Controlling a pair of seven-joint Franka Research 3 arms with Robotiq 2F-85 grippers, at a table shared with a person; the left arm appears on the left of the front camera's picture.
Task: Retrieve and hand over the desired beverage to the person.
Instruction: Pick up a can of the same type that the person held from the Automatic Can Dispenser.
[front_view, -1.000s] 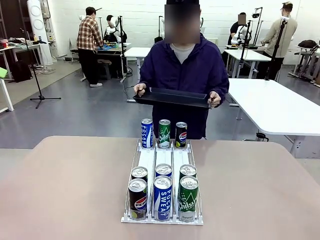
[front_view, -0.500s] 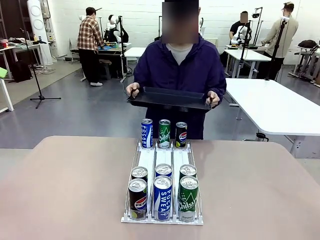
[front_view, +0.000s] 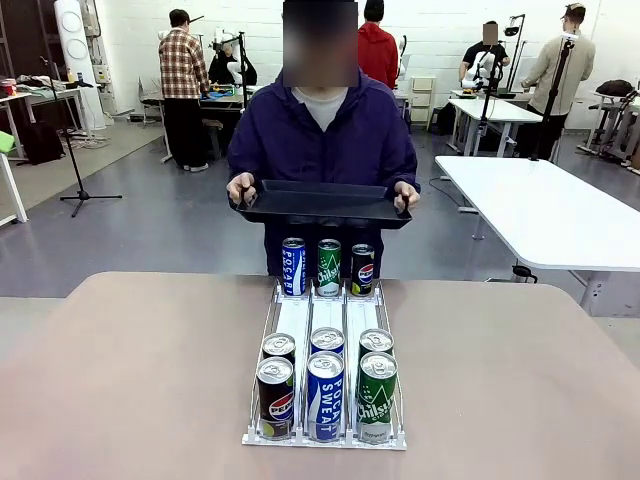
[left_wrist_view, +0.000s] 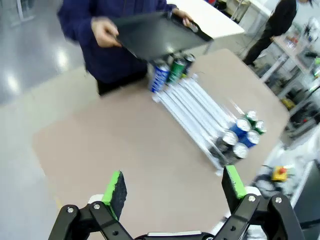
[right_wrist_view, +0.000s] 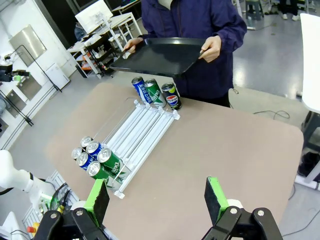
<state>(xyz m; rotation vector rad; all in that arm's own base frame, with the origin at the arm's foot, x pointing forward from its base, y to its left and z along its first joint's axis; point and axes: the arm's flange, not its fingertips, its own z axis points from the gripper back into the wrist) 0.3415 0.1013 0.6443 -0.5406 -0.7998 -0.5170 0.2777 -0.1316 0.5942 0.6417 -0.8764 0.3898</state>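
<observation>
The person (front_view: 320, 140) in a dark purple-blue jacket stands at the table's far edge, holding a black tray (front_view: 322, 203) level in both hands. A white three-lane rack (front_view: 328, 325) lies mid-table. At its far end stand a blue Pocari can (front_view: 293, 266), a green Chilsung can (front_view: 328, 267) and a black Pepsi can (front_view: 362, 269). Its near end holds a Pepsi (front_view: 275, 398), a Pocari Sweat (front_view: 325, 395) and a Chilsung (front_view: 377, 396), with a second row behind them. Nothing shows which beverage is desired. My left gripper (left_wrist_view: 175, 185) and right gripper (right_wrist_view: 157, 196) hang open and empty, high above the table.
The beige table (front_view: 130, 370) has bare surface on both sides of the rack. A white table (front_view: 540, 210) stands behind at the right. Other people work at benches far back, and a tripod (front_view: 75, 150) stands at the left.
The person has shifted toward picture left with the tray, uncovering someone in a red hoodie behind. The cans have not moved and both grippers stay open.
</observation>
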